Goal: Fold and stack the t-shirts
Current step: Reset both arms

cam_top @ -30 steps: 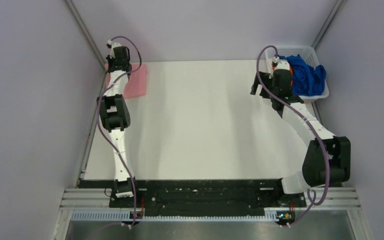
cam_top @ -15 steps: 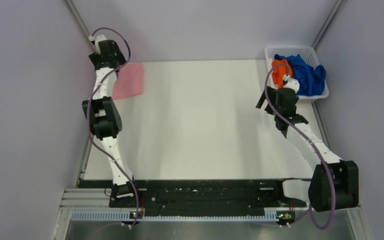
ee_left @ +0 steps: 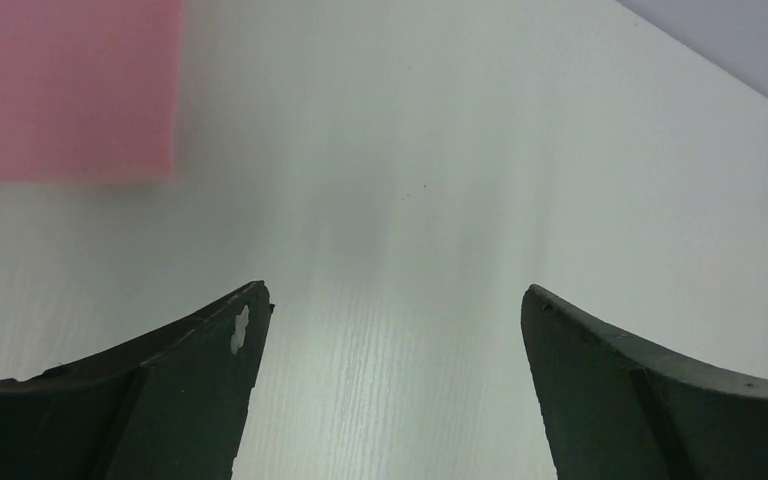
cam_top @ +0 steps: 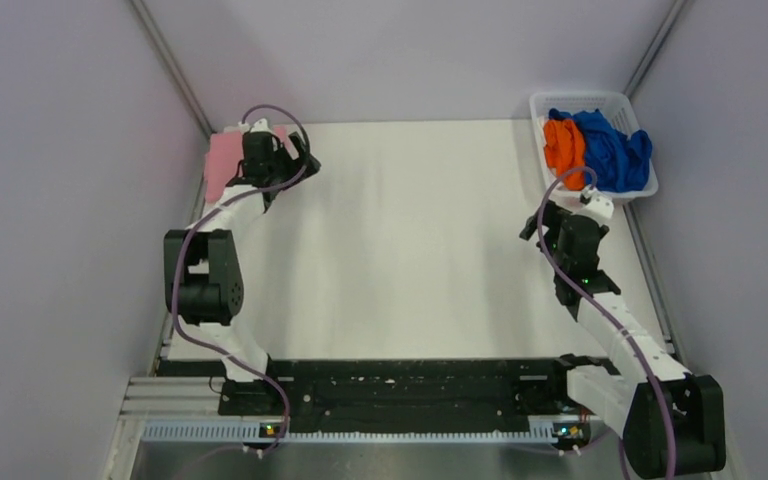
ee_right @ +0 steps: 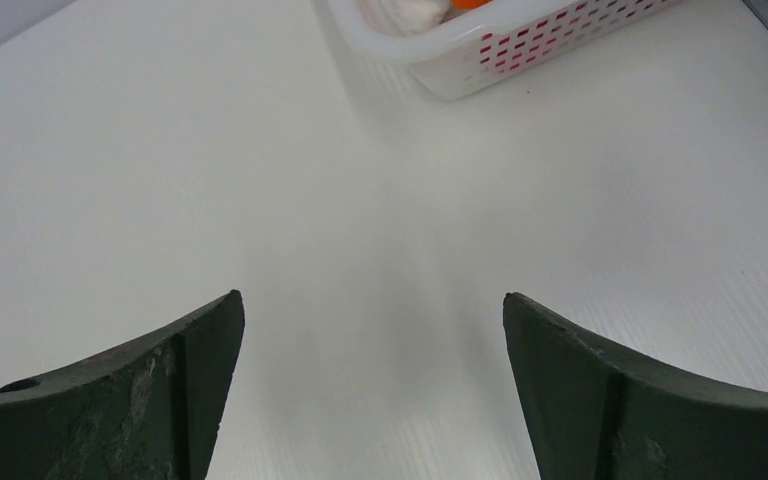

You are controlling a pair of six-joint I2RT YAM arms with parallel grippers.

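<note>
Left wrist: pink t-shirt (ee_left: 65, 85) flat, up-left of left claw (ee_left: 395, 292); claw spread wide, empty.

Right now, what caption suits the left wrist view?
Open left gripper hovers over white table, pink t-shirt at upper left.

Pink shirt (cam_top: 222, 166), orange shirt (cam_top: 563, 146), seemingly royal-blue shirt (cam_top: 616, 150)

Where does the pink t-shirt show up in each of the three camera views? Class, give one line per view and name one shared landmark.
Top external: the pink t-shirt lies at the table's far left corner.
Left wrist: it fills the top left corner of the picture, lying flat.
Right wrist: not in it.
Shared landmark: the white table, whose surface shows in all three views.
</note>
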